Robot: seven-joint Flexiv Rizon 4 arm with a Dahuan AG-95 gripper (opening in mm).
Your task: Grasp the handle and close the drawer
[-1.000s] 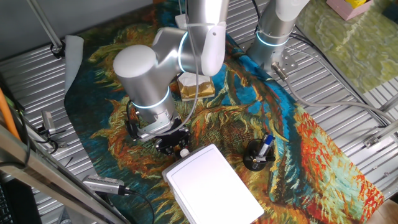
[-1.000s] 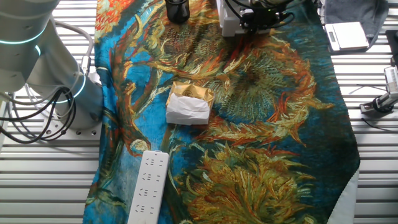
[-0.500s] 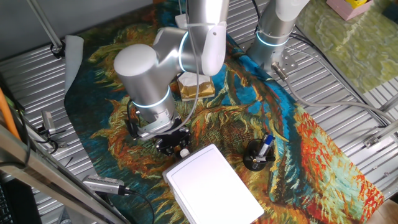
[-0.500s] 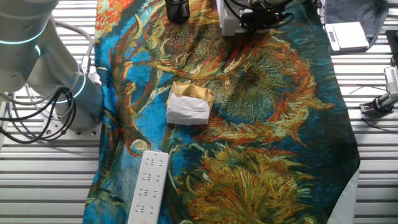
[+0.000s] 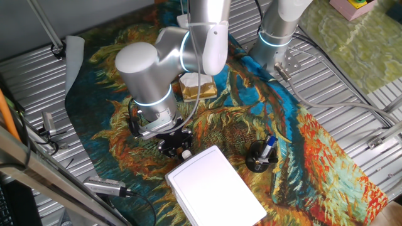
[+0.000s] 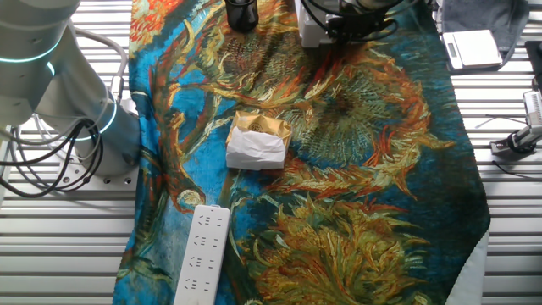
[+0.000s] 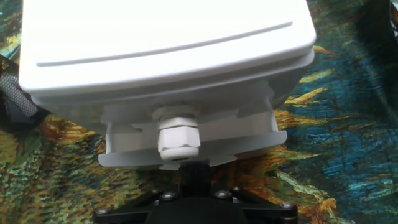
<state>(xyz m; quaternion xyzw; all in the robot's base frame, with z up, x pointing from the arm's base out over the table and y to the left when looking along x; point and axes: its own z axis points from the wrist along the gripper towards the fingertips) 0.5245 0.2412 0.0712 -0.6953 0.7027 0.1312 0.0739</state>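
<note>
The handle point(image 7: 178, 137), a small whitish knob, juts from the end wall of the white box point(image 7: 161, 43). In the hand view the knob sits centred just above the black body of the pincer point(image 7: 186, 163), whose fingertips are hidden beneath it, so whether the pincer clasps the knob or merely touches it cannot be told. In one fixed view the handle point(image 5: 186, 153) shows as a pale dot at the middle of the box's short upper-left edge, with the dark pincer point(image 5: 176, 144) right against it below the grey arm point(image 5: 147, 75). The box lies on a colourful patterned cloth point(image 5: 239, 119) spread over the table point(image 5: 352, 81). A gold-and-white pack of tissues rests well apart on the cloth, a black cup with a blue pen point(image 5: 260, 156) stands near the box, and a white power strip point(image 6: 203, 254) lies at the cloth's edge in the other fixed view.
</note>
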